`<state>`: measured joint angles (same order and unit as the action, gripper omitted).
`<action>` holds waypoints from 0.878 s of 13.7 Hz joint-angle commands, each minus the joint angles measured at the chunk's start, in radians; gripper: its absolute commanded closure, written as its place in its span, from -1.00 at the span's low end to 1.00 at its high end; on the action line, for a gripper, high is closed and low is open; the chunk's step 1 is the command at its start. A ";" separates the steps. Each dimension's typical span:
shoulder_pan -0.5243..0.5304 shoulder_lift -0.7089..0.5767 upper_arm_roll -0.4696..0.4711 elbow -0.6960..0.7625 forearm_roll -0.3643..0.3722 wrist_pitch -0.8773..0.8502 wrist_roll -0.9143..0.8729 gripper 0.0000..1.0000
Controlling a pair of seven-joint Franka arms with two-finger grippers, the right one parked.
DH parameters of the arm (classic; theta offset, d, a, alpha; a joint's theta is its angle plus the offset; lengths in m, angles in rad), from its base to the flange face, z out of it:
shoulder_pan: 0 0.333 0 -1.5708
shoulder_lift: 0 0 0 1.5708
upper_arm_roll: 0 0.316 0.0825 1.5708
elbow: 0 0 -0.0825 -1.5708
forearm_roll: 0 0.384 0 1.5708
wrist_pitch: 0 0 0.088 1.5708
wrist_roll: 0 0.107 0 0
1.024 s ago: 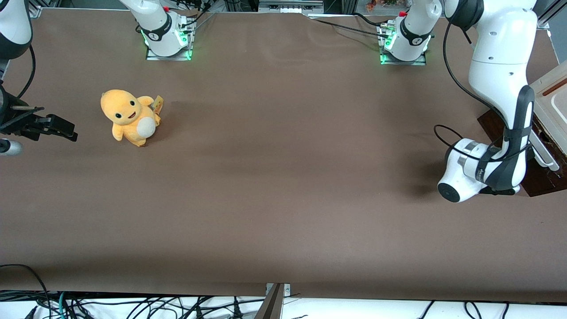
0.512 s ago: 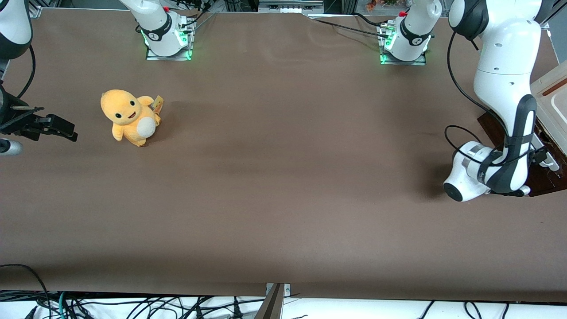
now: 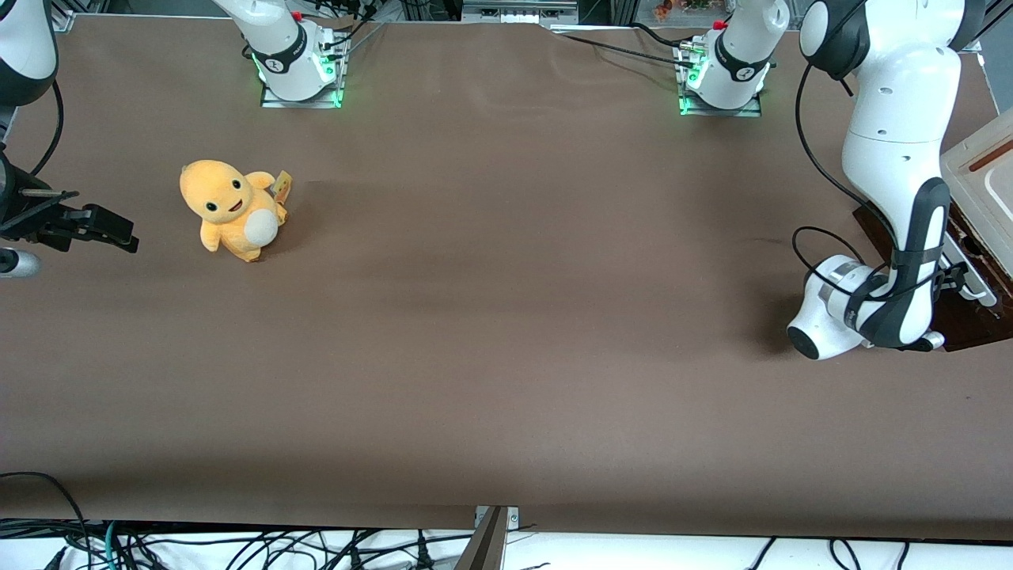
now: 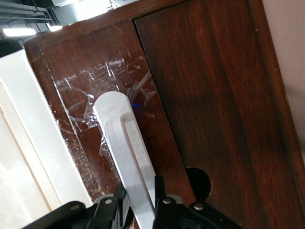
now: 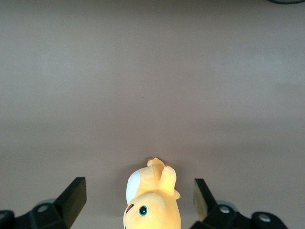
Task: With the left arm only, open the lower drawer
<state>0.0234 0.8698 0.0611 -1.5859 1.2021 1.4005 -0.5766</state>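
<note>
The lower drawer (image 3: 964, 321) is dark reddish-brown wood at the working arm's end of the table, under a cream top panel (image 3: 981, 178). Its long white bar handle (image 3: 973, 281) runs across the drawer front (image 4: 90, 57). The left arm (image 3: 898, 158) bends down in front of the drawer, and its black gripper (image 3: 954, 277) is at the handle. In the left wrist view the gripper (image 4: 141, 193) is shut on the white handle (image 4: 121, 138), one finger on each side of the bar. Clear tape wrinkles on the wood by the handle. The drawer's inside is hidden.
An orange plush toy (image 3: 231, 210) sits on the brown table toward the parked arm's end, also seen in the right wrist view (image 5: 152, 200). Both arm bases (image 3: 724, 71) stand at the table edge farthest from the front camera.
The left arm's wrist moved in toward the drawer, then drew back slightly toward the parked arm's end. The gripper now sits on the handle. The plush toy has not moved.
</note>
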 commanded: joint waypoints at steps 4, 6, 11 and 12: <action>-0.086 0.023 -0.009 0.027 -0.004 -0.021 0.040 0.66; -0.103 0.023 -0.010 0.040 -0.009 -0.029 0.040 0.66; -0.141 0.025 -0.012 0.044 -0.055 -0.038 0.040 0.66; -0.146 0.025 -0.012 0.044 -0.055 -0.038 0.040 0.66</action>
<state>-0.0943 0.8763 0.0527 -1.5785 1.1851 1.3817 -0.5775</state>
